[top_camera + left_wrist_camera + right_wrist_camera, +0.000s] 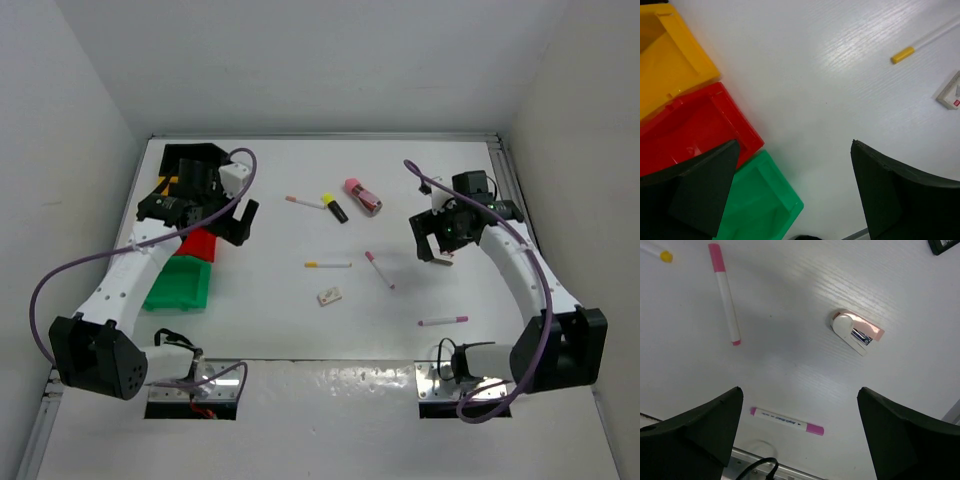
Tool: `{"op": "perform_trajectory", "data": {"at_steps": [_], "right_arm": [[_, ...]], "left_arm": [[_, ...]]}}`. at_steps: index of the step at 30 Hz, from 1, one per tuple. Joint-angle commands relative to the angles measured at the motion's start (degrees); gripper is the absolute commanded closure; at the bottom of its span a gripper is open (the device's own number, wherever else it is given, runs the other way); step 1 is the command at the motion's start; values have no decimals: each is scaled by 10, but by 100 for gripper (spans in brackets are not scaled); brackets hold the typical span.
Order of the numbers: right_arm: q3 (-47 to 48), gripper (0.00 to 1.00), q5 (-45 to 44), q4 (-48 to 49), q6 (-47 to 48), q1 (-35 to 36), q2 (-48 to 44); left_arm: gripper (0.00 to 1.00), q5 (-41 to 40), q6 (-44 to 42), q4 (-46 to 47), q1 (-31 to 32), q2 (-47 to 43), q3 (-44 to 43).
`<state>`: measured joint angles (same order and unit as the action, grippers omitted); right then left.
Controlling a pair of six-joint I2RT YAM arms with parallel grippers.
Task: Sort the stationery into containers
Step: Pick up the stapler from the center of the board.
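Gleaming white table, plain white walls

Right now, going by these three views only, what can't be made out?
Yellow bin: nearly all under the left arm in the top view; cut by the frame edge in the left wrist view.
Black bin: inside partly covered by the left arm, top view.
Eraser: print too small to read, top view.
Pink stapler-like item: mostly hidden under the right gripper, top view.

No lettering can be read from here; the pink-ended pen bears tiny print and the eraser a red patch, both illegible.
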<state>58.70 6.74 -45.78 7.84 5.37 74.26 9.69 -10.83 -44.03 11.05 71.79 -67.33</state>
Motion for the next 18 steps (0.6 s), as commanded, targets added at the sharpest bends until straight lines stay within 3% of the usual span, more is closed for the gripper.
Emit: {"op": "perform_trajectory", "data": {"at_steps": [1, 5, 9, 18], "right_arm": [[14, 5, 27, -18, 56, -17, 16], [42, 6, 37, -34, 153, -51, 65], [53, 6, 58, -16, 234, -129, 117], [123, 7, 120, -26, 357, -175, 255]], "left_arm": [[0, 25, -30, 10, 15, -23, 1], [0, 55, -58, -18, 17, -4, -11], [0, 99, -66, -24, 18, 7, -15], [0, 184, -100, -24, 20, 27, -29]]}}
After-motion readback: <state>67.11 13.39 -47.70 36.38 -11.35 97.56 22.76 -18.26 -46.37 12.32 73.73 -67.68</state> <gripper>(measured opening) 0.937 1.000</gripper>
